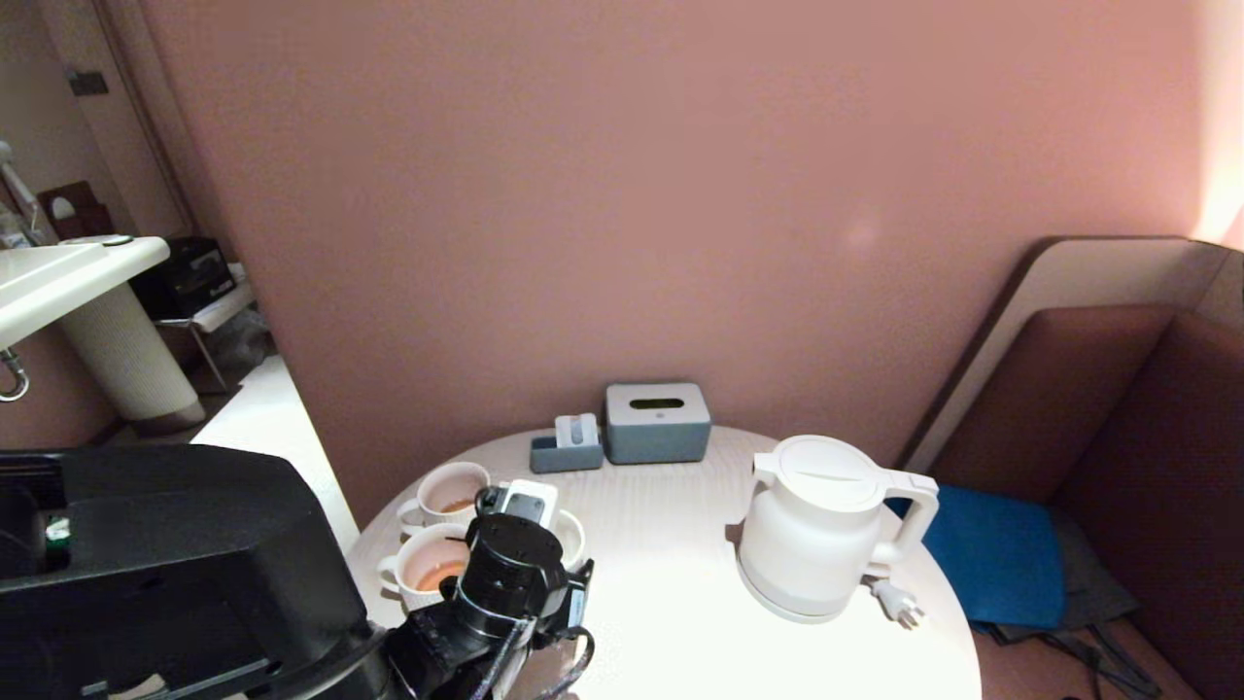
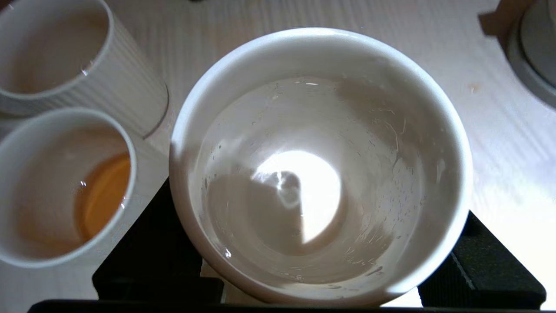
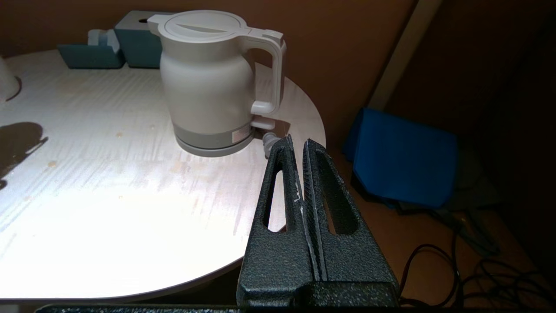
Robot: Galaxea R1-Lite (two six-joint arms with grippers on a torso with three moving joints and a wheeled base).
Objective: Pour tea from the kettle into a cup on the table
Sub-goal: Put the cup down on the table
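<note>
Table point(image 1: 671, 583): round, pale, set against a pink wall.
Kettle point(image 1: 826, 530): upright, lid closed, contents unseen.
Cup point(image 2: 321, 165): well apart from kettle, tea-free, straddled by left gripper point(image 2: 321, 278), grip undetermined.
Mugs point(image 2: 65, 187): beside cup; tea point(image 2: 104, 195) seen.
Right gripper point(image 3: 299, 174): clenched, empty, near kettle.

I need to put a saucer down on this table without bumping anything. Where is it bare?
The table is bare between the cup and the kettle, and along its near edge. It is crowded on the robot's left: two mugs, the cup and the left gripper.
</note>
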